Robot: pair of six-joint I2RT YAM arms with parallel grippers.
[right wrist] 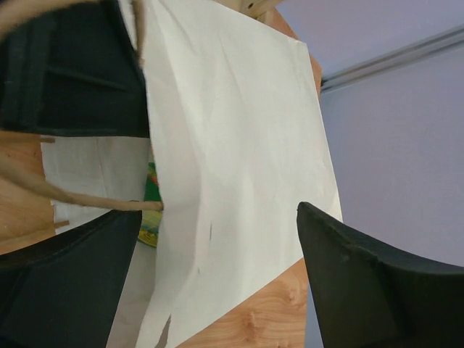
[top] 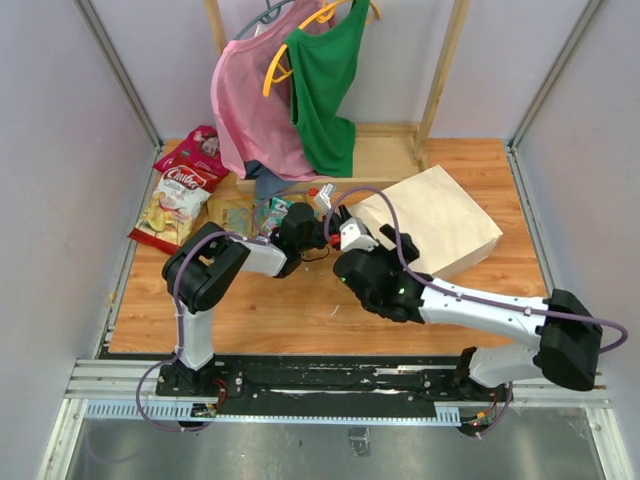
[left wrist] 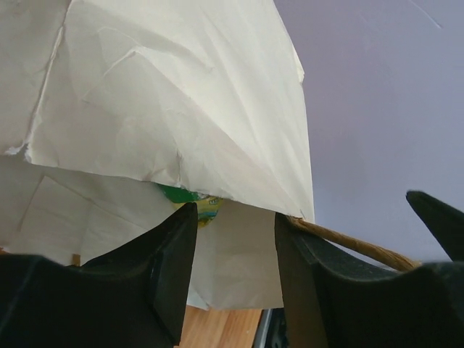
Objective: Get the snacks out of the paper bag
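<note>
The cream paper bag (top: 440,220) lies on its side at the right of the wooden table, mouth facing left. My left gripper (top: 322,228) is open at the mouth. In the left wrist view (left wrist: 233,217) its fingers frame the bag opening (left wrist: 181,109), with a yellow-green snack packet (left wrist: 192,203) inside and a paper handle (left wrist: 362,250) over the right finger. My right gripper (top: 352,232) is open. In the right wrist view (right wrist: 219,212) the bag's upper wall (right wrist: 232,145) lies between the jaws, the handle (right wrist: 80,197) by the left finger, the packet (right wrist: 151,217) inside.
Several snack packets lie at the table's left: a red one (top: 195,152), a white-and-red one (top: 175,205) and a teal one (top: 272,212). A pink garment (top: 250,110) and a green garment (top: 325,90) hang on a wooden rack (top: 385,150) at the back.
</note>
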